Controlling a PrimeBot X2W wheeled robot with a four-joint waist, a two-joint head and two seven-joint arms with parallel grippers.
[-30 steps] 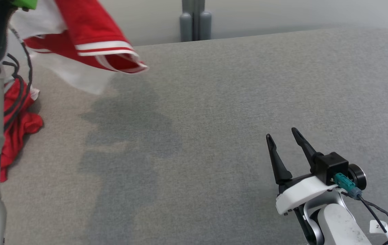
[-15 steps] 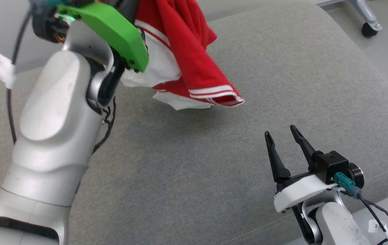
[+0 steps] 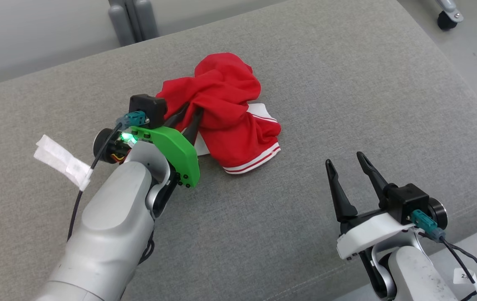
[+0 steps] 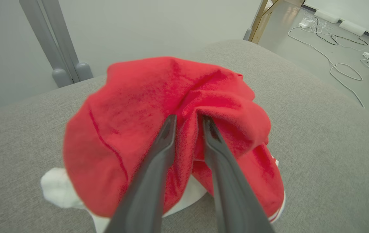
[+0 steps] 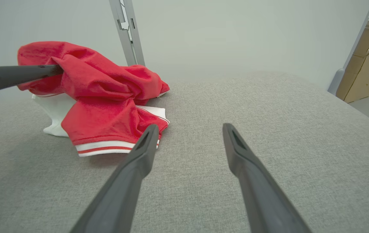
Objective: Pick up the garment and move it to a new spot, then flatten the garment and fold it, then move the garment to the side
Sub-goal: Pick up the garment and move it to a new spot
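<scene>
A: Where is the garment (image 3: 226,104) lying?

B: It is lying in a crumpled red-and-white heap on the grey padded bench (image 3: 347,83). It is nearer the far edge than the near one and well in from the right-hand corner.

A: Which way is it running?

B: Its long axis is running from the far edge toward the near edge and slanting a little toward the right edge. The bunched red end is sitting farthest out, and the striped hem (image 3: 252,162) is pointing back toward the near edge.

A: And the left arm (image 3: 113,225)?

B: It is reaching straight into the heap, so the cloth is lying dead ahead of the left jaws and touching them. They are standing narrowly apart with a ridge of red fabric between them. Whether they are pinching that ridge or letting it go, I cannot tell.

A: What is the right arm (image 3: 414,271) doing?

B: It is hovering over bare bench by the near right edge. The right jaws are standing wide apart and carrying nothing. From there the garment is lying ahead and off toward the bench's left side, well apart from them.

A: So which arm is nearer?

B: The left, by a long way. For flattening, though, the striped hem is looking like the right jaws' closest handhold, while the left is sitting at the tangled far end.
</scene>
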